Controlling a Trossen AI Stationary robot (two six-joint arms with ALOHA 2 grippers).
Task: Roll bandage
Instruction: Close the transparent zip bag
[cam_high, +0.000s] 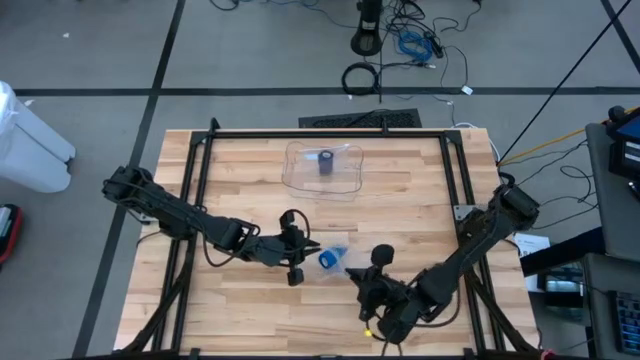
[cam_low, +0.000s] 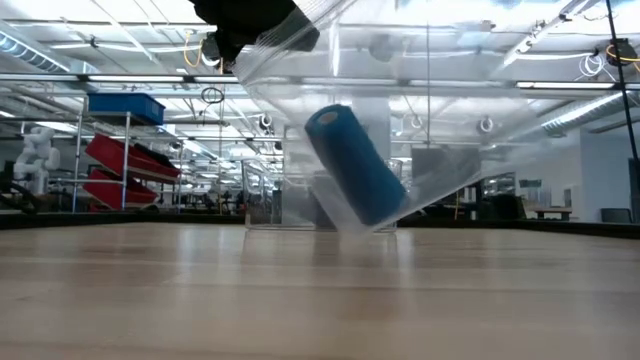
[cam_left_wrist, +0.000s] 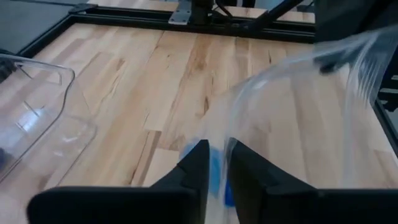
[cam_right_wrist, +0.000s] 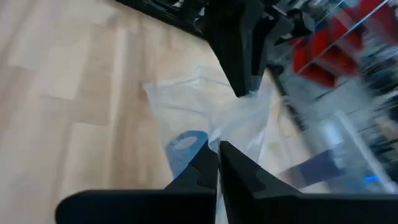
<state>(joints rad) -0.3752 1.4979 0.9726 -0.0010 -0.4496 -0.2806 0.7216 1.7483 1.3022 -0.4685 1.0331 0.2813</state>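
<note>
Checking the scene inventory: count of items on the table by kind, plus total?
Blue bandage rolls: 2, one in the clear plastic bag at, one in the clear tray at
Clear plastic bags: 1
Clear trays: 1
Total: 4

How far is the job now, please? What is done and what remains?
Done: one roll stands in the clear tray. In hand: the right gripper pinches a clear bag holding a blue bandage, lifted off the table. Left: the bandage is not out of the bag yet.
</note>
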